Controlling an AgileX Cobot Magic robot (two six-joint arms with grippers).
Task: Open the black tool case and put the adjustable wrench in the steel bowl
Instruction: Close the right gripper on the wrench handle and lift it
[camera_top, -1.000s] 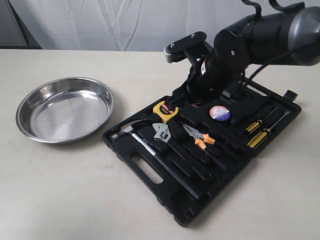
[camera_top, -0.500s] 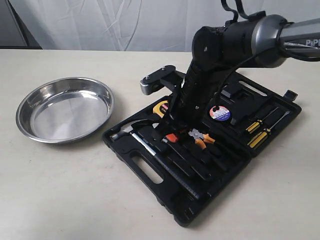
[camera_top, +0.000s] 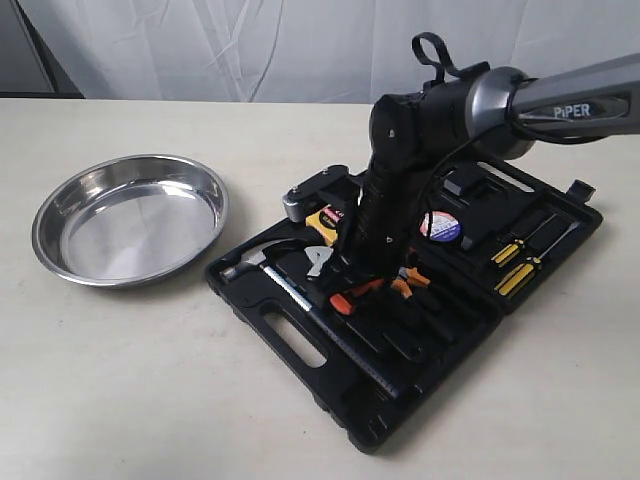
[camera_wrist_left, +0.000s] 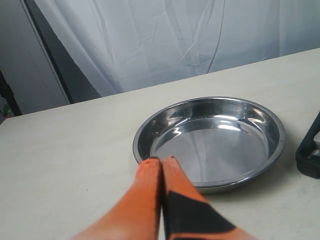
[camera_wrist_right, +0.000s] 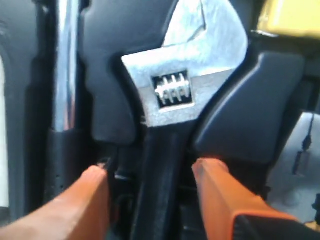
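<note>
The black tool case (camera_top: 470, 330) lies open and flat on the desk (camera_top: 150, 390), with the tools in their moulded recesses. The adjustable wrench (camera_wrist_right: 185, 85) is in its own recess in the front half of the case. Its silver head is just beside the chrome shaft of the hammer (camera_wrist_right: 65, 75) and near the yellow tape measure (camera_wrist_right: 290, 17).

The right arm reaches down into the case. The right hand (camera_wrist_right: 152, 170) is spread apart, and its two orange fingers (camera_wrist_right: 95, 200) stand one on each side of the slim black handle of the wrench. I cannot tell if they touch the handle; nothing is clamped. In the exterior view this hand covers most of the wrench, and only the head and the lower end of the handle show.

The steel bowl (camera_top: 130, 218) stands on the desk to the left of the case, near it but not touching. The left hand (camera_wrist_left: 161, 167) is pressed together with nothing between its fingers, and it is above the desk, well back from the bowl.
</note>
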